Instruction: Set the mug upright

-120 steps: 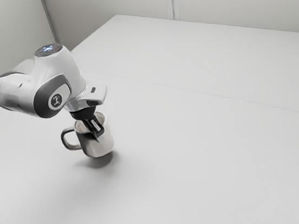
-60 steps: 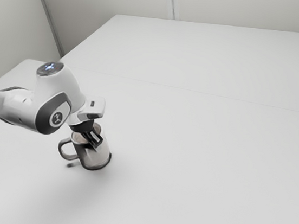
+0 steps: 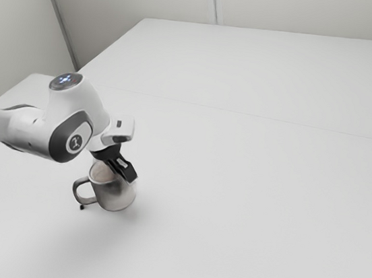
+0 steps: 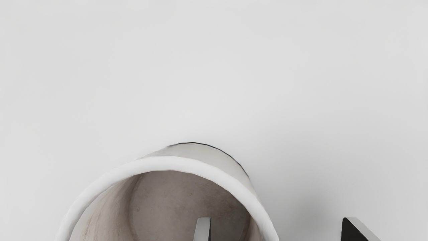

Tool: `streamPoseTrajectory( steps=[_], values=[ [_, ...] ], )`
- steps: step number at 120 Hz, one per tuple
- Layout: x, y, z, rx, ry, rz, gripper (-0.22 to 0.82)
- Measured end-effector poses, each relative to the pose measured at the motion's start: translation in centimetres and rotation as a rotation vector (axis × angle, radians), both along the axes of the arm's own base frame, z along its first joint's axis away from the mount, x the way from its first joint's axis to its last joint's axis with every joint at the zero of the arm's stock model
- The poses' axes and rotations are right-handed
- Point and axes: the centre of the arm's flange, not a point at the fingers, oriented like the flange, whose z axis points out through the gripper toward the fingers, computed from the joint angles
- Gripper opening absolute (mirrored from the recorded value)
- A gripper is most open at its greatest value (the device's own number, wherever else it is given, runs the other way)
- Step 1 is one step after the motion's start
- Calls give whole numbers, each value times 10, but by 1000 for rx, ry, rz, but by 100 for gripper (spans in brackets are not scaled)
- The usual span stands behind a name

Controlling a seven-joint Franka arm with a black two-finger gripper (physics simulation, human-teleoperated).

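White at the rim (image 4: 174, 164), greyish-brown on the body: a mug (image 3: 113, 191), mouth up on the counter (image 3: 244, 221), between seven and eight o'clock in the exterior view, apparently upright or very nearly so, with its handle (image 3: 76, 190) toward nine. Open jaws (image 4: 276, 221), with one fingertip inside the mouth, one outside. Probably stiff, fairly light, perhaps slippery and chippable. For any hold, best pinched gently across the wall, clear of the handle.

Smooth matt tabletop (image 3: 248, 187), ceramic-looking mug (image 3: 116, 197) — smooth rim (image 4: 170, 163), mottled matt inside (image 4: 167, 201)
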Motion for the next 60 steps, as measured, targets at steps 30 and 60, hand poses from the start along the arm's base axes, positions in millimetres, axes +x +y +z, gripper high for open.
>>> streamPoseTrajectory(
  steps=[30,60],
  values=[
    [39,-8,87,37,52,53,54],
    [66,-16,144,9,149,158,58]
  ],
)
